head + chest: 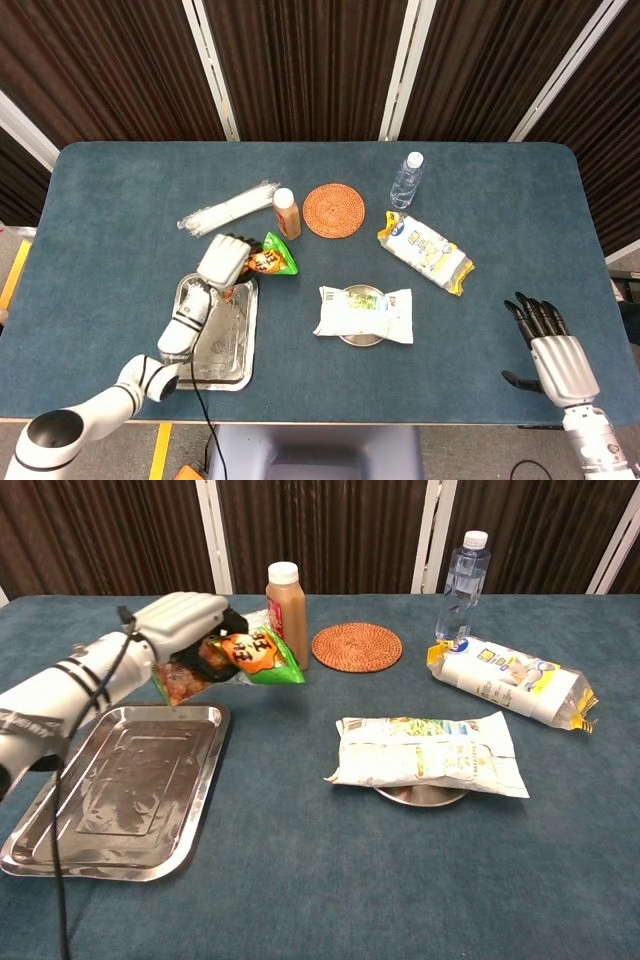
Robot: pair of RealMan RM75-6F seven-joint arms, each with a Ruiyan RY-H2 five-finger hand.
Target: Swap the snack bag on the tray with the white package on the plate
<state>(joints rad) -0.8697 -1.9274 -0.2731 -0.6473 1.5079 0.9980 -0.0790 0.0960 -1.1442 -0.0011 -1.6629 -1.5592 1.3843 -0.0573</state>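
Note:
My left hand (224, 262) (185, 623) grips the green and orange snack bag (271, 258) (247, 656) and holds it in the air, above and beyond the far right corner of the steel tray (216, 340) (120, 790). Nothing lies in the tray. The white package (365, 313) (428, 756) lies across the small metal plate (357, 338) (420, 796) at the table's middle. Near the front right corner my right hand (552, 350) hovers open, fingers spread; the chest view does not show it.
Behind the held bag stand a brown drink bottle (287, 213) (287, 618) and a woven coaster (334, 210) (357, 646). A bundle of clear straws (226, 208) (195, 638) lies at the back left. A water bottle (406, 180) (458, 585) and a yellow-white snack pack (425, 251) (510, 681) sit at the right.

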